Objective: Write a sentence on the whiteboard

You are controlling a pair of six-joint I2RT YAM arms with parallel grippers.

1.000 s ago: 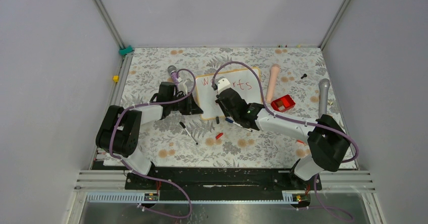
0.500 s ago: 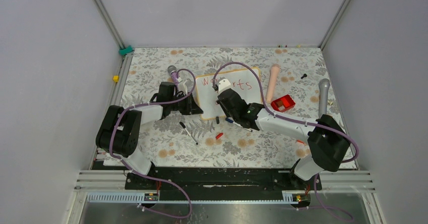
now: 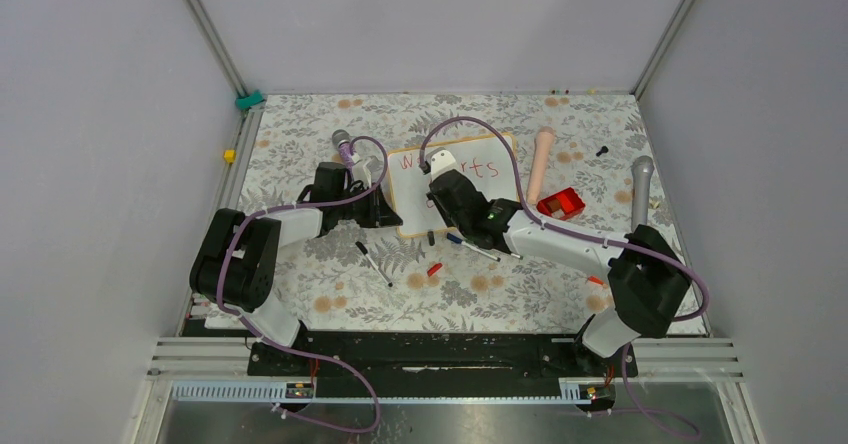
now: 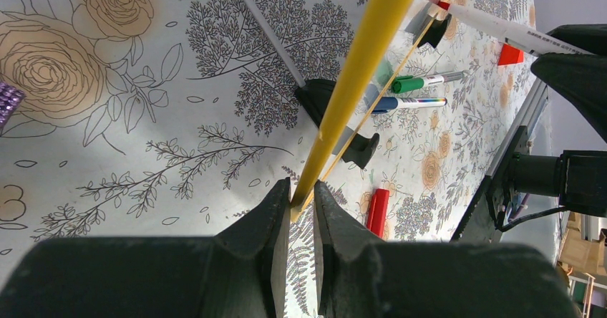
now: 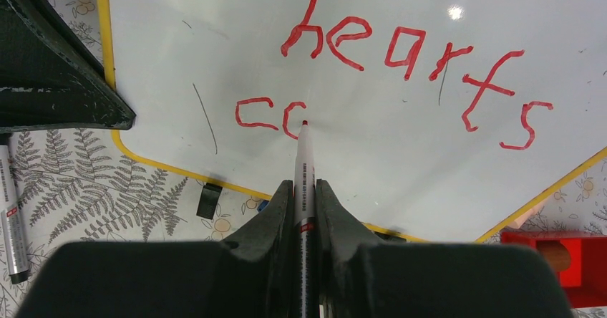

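The whiteboard [image 3: 500, 152] lies on the floral cloth at mid-table. My left gripper [image 3: 386, 207] is shut on the left edge of its yellow frame [image 4: 358, 74], which runs out from between the fingertips [image 4: 300, 196]. My right gripper [image 3: 441, 178] hovers over the board, shut on a red marker [image 5: 303, 162]. The marker's tip touches the whiteboard [image 5: 401, 182] at the top of a half-drawn second letter. The sentence in red shows "hearts" [image 5: 415, 53] and, below it, "c" plus that open curve [image 5: 268, 114]. The arm hides most of the top line.
A black marker [image 3: 375, 264] and a red cap [image 3: 434, 268] lie in front of the board. Green [image 4: 415, 83] and blue [image 4: 408, 103] markers lie by its near edge. A red box [image 3: 560, 204], pink cylinder [image 3: 541, 164] and grey microphone [image 3: 640, 189] sit to the right.
My right gripper has shifted slightly farther up the board with the marker. The left gripper and the board have stayed put.
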